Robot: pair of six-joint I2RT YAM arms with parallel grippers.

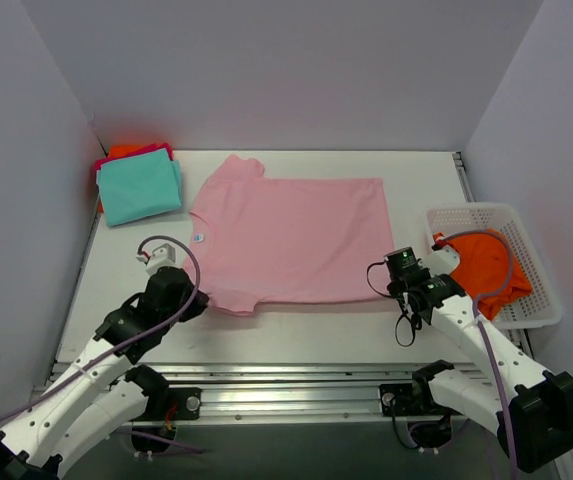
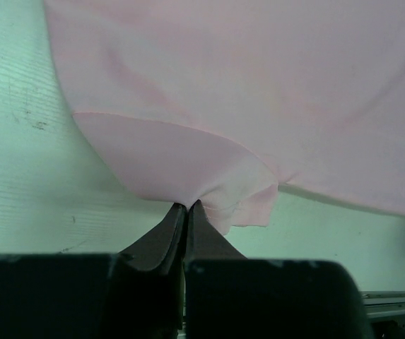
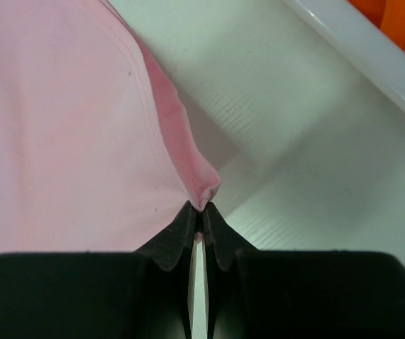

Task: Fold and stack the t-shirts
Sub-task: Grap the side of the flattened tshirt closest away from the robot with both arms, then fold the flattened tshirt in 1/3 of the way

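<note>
The pale pink t-shirt (image 1: 291, 238) lies spread flat mid-table, neck to the left, with its small blue tag (image 1: 198, 238). My left gripper (image 1: 194, 300) is shut on the near sleeve of the pink shirt (image 2: 188, 148), pinching the sleeve edge. My right gripper (image 1: 390, 290) is shut on the near hem corner of the pink shirt (image 3: 68, 127), which bunches at the fingertips. A folded teal t-shirt (image 1: 139, 189) tops a stack at the back left, with magenta (image 1: 156, 151) and orange (image 1: 124, 151) edges beneath. Another orange t-shirt (image 1: 486, 268) lies crumpled in the basket.
A white mesh basket (image 1: 471, 213) stands at the right edge of the table; its rim shows in the right wrist view (image 3: 357, 49). The metal rail (image 1: 296, 385) runs along the near edge. Grey walls close in the back and sides.
</note>
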